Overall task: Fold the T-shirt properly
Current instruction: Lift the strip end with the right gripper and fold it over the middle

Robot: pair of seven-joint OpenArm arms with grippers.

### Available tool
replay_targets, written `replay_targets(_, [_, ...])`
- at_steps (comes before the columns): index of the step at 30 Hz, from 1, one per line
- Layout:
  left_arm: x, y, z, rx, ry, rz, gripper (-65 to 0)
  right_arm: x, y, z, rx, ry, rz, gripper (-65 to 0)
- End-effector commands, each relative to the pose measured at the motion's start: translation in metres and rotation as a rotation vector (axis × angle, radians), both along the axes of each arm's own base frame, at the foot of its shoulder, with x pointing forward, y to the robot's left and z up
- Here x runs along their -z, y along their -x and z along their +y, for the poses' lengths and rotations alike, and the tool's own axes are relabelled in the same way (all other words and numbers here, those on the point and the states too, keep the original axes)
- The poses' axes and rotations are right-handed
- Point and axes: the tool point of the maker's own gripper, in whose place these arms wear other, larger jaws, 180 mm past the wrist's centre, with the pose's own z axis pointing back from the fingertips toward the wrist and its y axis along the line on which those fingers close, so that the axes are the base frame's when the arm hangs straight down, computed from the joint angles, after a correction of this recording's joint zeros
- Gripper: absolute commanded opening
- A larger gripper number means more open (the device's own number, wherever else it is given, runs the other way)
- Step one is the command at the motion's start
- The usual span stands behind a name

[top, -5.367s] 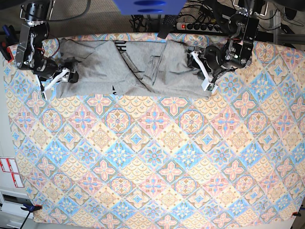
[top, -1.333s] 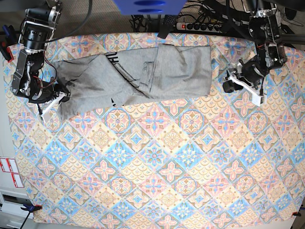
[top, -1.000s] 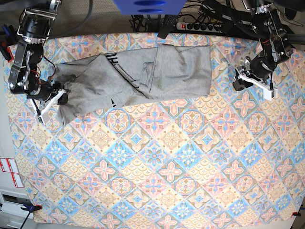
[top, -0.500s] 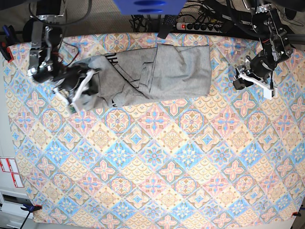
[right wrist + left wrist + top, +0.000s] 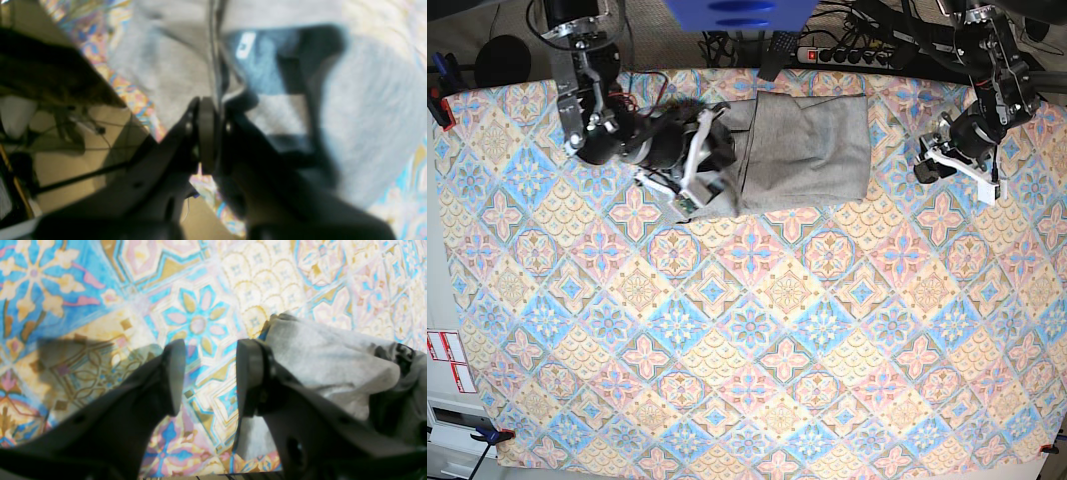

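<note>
Patterned tablecloth [image 5: 757, 330] over bench, with soft, limp grey T-shirt [image 5: 807, 150] lying part-folded near far edge; right end effector [image 5: 213, 110] clamped on fabric edge, left end effector [image 5: 210, 373] apart and empty just beside shirt; best pinched at hems or corners.

heather-grey t-shirt [image 5: 802, 150], bunched and partly folded over itself, near the tablecloth's far edge
</note>
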Motion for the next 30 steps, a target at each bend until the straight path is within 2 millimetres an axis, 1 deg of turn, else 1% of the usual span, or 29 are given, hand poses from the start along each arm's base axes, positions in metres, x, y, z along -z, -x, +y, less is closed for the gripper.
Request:
replay_targets(1, [-0.008,-0.006,0.004,0.003,-0.016,-0.031,-41.7,-0.018,-0.014,0.008,-0.016,-0.038,-0.068,-65.0])
replay_targets(5, [-0.008,-0.006,0.004,0.004,-0.017,-0.029,-41.7,-0.031,-0.022,0.029,-0.1,-0.045,-0.12,-65.0])
replay_targets(10, [-0.007,-0.005,0.004,0.005,-0.018,-0.027,-41.7,-0.043,-0.025,0.053,-0.2,-0.051,-0.17,-65.0])
replay_targets(12, [-0.007,-0.005,0.005,0.004,-0.019,-0.026,-41.7,-0.048,-0.024,0.061,-0.259,-0.052,-0.201,-64.1])
replay_targets(16, [-0.007,-0.004,0.005,0.002,-0.019,-0.024,-41.7,-0.059,-0.017,0.078,-0.448,-0.056,-0.303,-63.7])
replay_targets(18, [-0.007,-0.004,0.005,0.001,-0.019,-0.023,-41.8,-0.062,-0.017,0.084,-0.492,-0.053,-0.325,-63.6])
replay_targets(22, [-0.006,-0.004,0.004,0.0,-0.017,-0.023,-41.9,-0.054,-0.014,0.092,-0.55,-0.035,-0.31,-63.6])
replay_targets(24, [-0.004,-0.003,-0.002,-0.007,0.002,-0.023,-41.9,-0.054,-0.013,0.095,-0.572,-0.03,-0.314,-63.6])
replay_targets(27, [-0.003,-0.003,-0.004,-0.008,0.006,-0.021,-41.9,-0.051,-0.01,0.1,-0.604,-0.023,-0.311,-63.6])
replay_targets(30, [-0.001,0.001,-0.004,-0.011,0.007,-0.014,-41.9,-0.044,-0.013,0.103,-0.633,-0.002,-0.3,-63.6])
